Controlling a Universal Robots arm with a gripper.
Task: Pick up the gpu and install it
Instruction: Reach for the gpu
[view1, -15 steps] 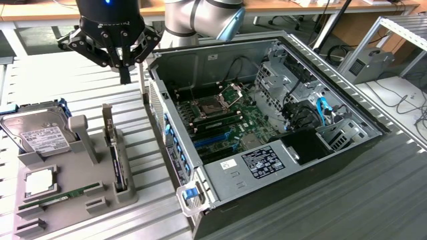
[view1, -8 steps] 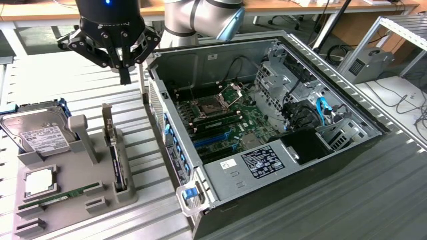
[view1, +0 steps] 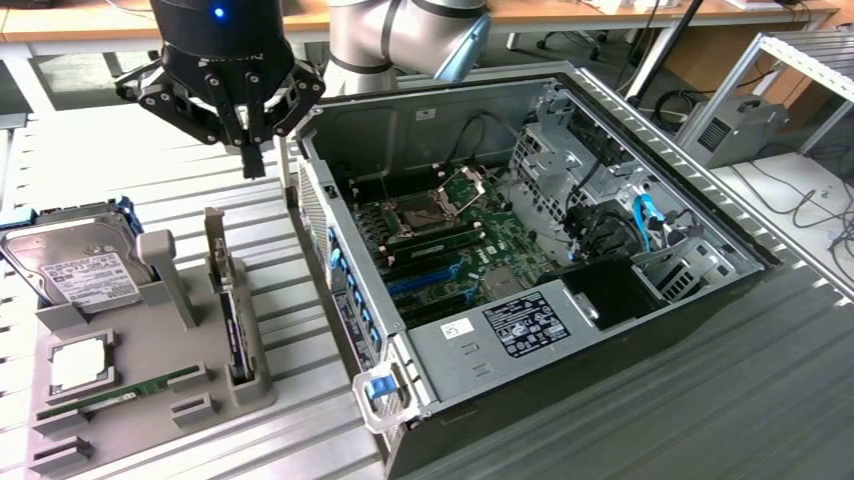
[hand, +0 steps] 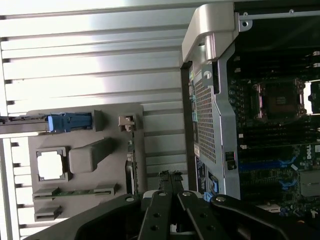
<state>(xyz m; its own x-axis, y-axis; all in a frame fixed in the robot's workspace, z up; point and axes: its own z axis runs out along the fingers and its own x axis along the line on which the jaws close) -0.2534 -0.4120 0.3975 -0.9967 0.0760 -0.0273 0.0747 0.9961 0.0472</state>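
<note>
The gripper (view1: 251, 168) is hanging closed and empty at upper left. The gpu (view1: 236, 335) is standing on edge in the grey holder (view1: 147, 385) below it, with its long axis running down-frame.

Jaws closed beside gpu (hand: 131, 166) in gray holder (hand: 80, 179).

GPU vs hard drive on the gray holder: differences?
The gpu stands on edge in a narrow slot; the hard drive lies tilted, white label showing. The gpu is thin and dark with a silver end bracket; the hard drive is a thicker silver block. The gpu sits nearest the computer case; the hard drive is farther off. Both rest in the gray holder.
</note>
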